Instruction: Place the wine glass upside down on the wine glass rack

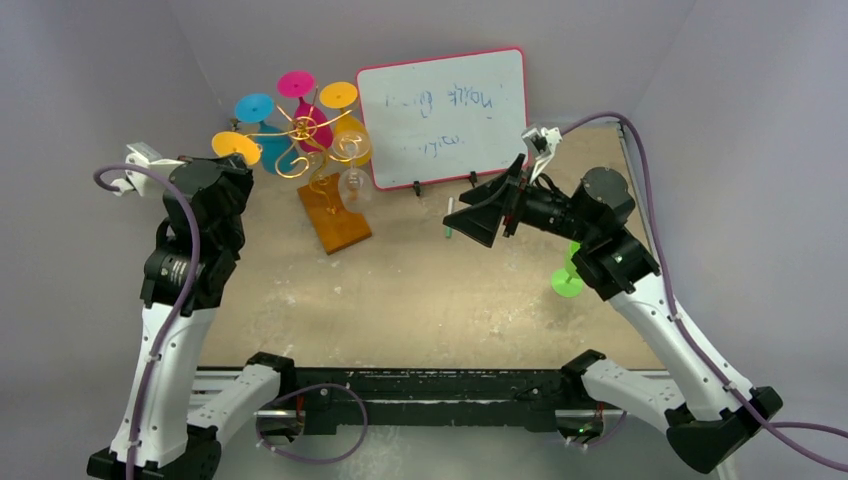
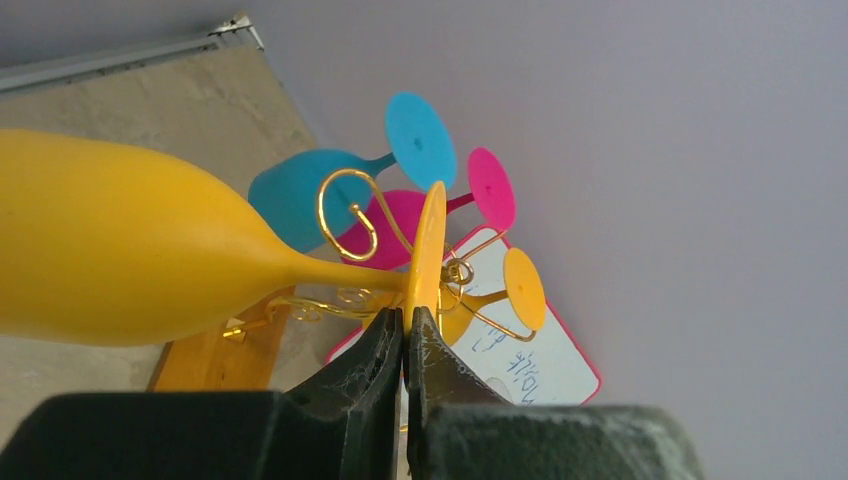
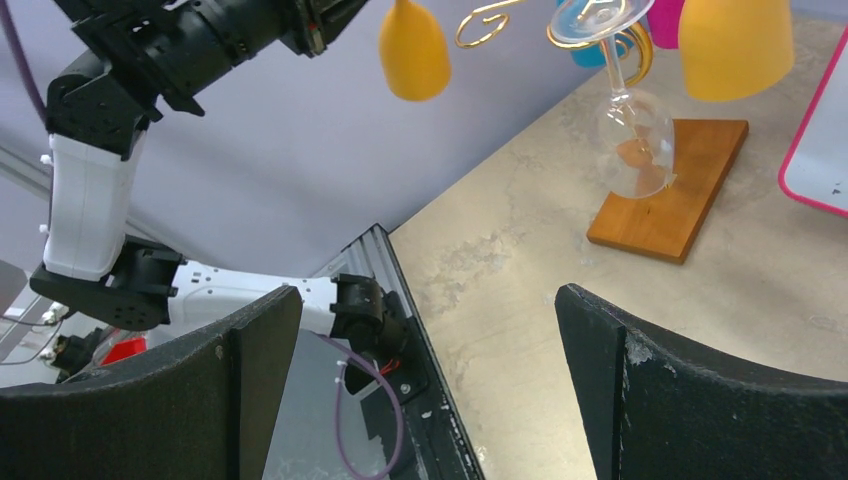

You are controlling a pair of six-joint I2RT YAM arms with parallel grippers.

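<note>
The left hand (image 2: 405, 330) is closed tight on the rim of the yellow wine glass's (image 2: 120, 250) round foot (image 2: 428, 250), pinching it between both fingers. The glass hangs upside down, bowl below and foot on top, at the left side of the gold wire rack (image 1: 305, 128), just beside one of its curled arms. I cannot tell whether the foot rests on the wire.

The rack stands on a brown wooden base (image 1: 335, 215) near the far left corner of the table (image 1: 430, 300). A blue glass (image 1: 255, 107), a pink one (image 1: 296, 84), another yellow one (image 1: 339, 94) and a clear one (image 1: 352, 182) hang from it.

The right hand (image 3: 428, 310) is spread wide and holds nothing, above the middle of the table in front of the whiteboard (image 1: 445, 115). A green glass (image 1: 567, 282) stands near the right edge, partly behind the right arm.
</note>
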